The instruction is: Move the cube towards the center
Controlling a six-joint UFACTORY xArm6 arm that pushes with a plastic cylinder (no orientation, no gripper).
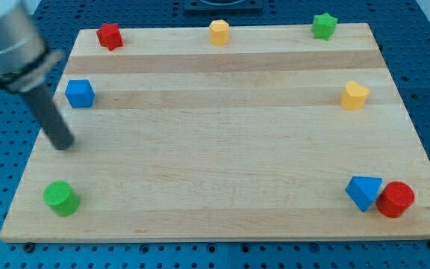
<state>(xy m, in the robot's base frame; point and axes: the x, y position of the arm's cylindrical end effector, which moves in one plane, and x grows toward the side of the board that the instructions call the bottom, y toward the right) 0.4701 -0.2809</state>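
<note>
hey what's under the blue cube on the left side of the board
The blue cube sits flat on the bare wooden board; the patch beneath it is covered. Nothing lies on top. My tip is just below it toward the view's bottom-left, not touching.

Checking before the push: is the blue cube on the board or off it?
On it: the blue cube sits wholly on the board near its left edge; my tip is just below it, apart.

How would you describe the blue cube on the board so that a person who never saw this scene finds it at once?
Start at the wooden board and go to its edge at the view's left, upper part. The blue cube sits there, below the red block and just up and right of my tip, apart from it. It is the only blue block on that side and has flat square faces.
</note>
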